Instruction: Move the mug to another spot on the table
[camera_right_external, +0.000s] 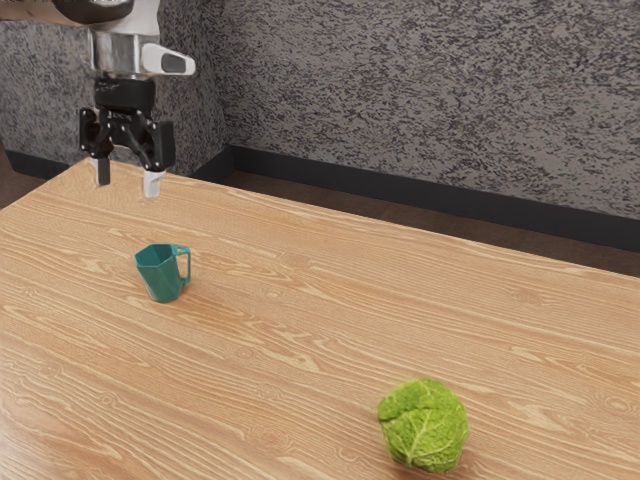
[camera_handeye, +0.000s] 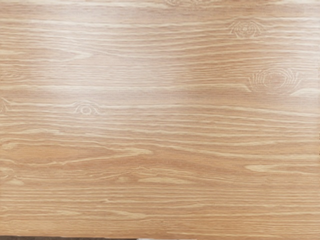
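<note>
The hand (camera_right_external: 127, 180) is hanging high over the far corner of the tabletop (camera_right_external: 350, 300). Its two fingers (camera_right_external: 152, 182) are standing apart, pointing straight down, with nothing between them. The teal mug (camera_right_external: 163, 271) is sitting upright on the wood, lower down and toward 5 o'clock from the hand in the exterior view, its handle (camera_right_external: 184, 262) facing 3 o'clock. Hand and mug are well apart, so the task is looking barely begun, with the approach as the step in hand. The spread of the fingers is probably meant to let them drop over one wall of the mug. A green cabbage (camera_right_external: 424, 424) is lying at about 4 o'clock from the mug, well apart from it, so there is plenty of wood between them for a new spot. The wrist camera is looking down on plain wood grain, which suggests the hand is not yet over the mug.
</note>
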